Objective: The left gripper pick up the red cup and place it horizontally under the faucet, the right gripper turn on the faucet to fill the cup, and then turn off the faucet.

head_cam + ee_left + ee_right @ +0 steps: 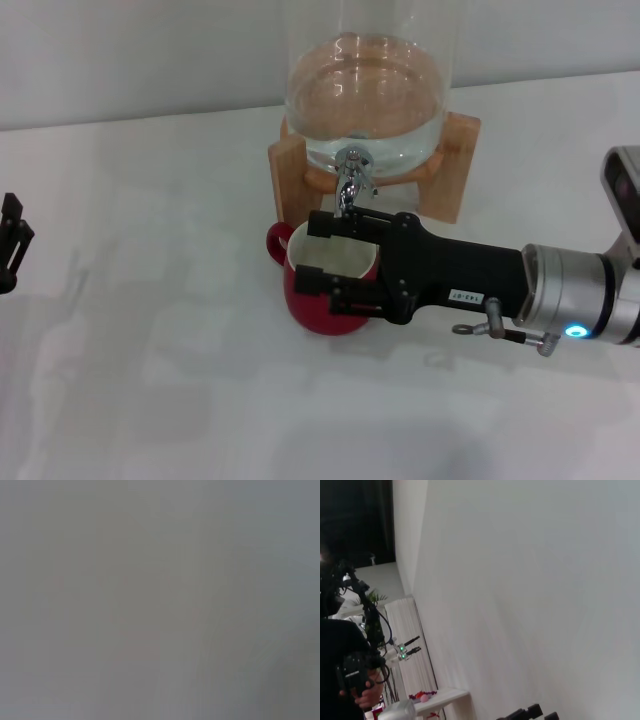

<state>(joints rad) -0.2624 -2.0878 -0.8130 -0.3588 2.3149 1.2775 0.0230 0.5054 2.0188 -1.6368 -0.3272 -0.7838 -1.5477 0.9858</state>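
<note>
Your inventory, left to right: one left gripper (10, 243) at the table's (150, 300) far-left edge, finger state indiscernible; one red cup (325, 285) upright beneath one faucet (350, 178); one right gripper (325, 258) over the cup, fingers spread.

Right claw (330, 258) black, white label, silver wrist, blue light; left claw (12, 243) black
</note>
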